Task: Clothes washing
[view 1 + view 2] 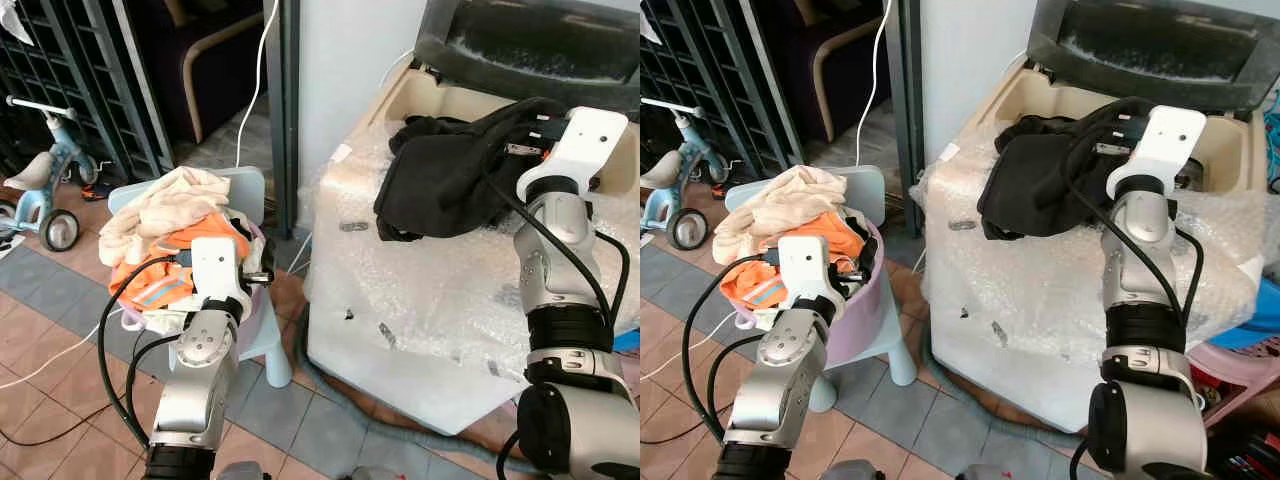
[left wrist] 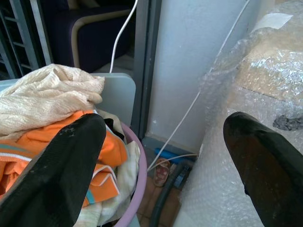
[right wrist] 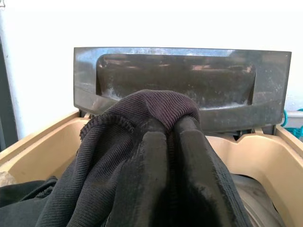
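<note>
Landmark: cream top-loading washing machine (image 1: 420, 300), lid raised for loading.
Right gripper (image 3: 171, 142): clamped on black knit garment (image 1: 450, 170), held at its rim.
Left gripper (image 2: 165, 156): fingers spread, empty, beside it, near pink laundry basket (image 1: 865, 310).

No text, label, brand, number or sign can be read anywhere. The white sticker (image 2: 277, 20) on the bubble-wrapped washer (image 1: 420, 290) shows no legible print.
</note>
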